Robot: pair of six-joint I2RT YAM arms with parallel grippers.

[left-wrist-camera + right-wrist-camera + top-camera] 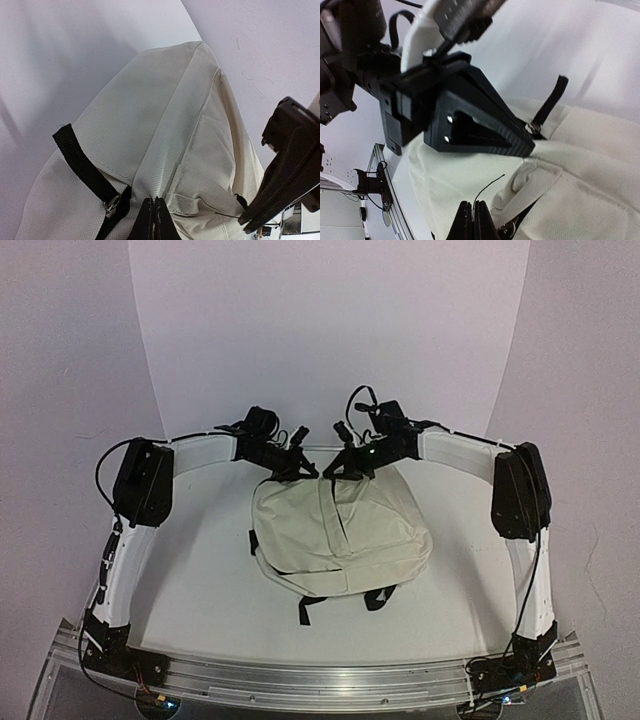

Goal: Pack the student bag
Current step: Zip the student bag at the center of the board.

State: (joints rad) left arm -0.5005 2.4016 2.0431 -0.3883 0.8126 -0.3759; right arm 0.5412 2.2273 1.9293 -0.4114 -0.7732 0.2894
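Observation:
The student bag (340, 535) is a cream fabric backpack lying flat in the middle of the table, with its black straps (312, 608) toward the near edge. Both grippers meet at its far top edge. My left gripper (298, 468) is shut and pinches a fold of the cream fabric (155, 199), next to a black strap (82, 167) and a metal ring (112, 205). My right gripper (337, 470) is shut (472, 204) on a thin black cord (487, 186) that comes off the bag. The left gripper's fingers (485, 132) cross just above it.
A white table (200, 570) carries the bag, with a curved white backdrop (330, 340) behind. An aluminium rail (320, 675) runs along the near edge between the arm bases. The right gripper's body (290, 170) shows close at the right of the left wrist view.

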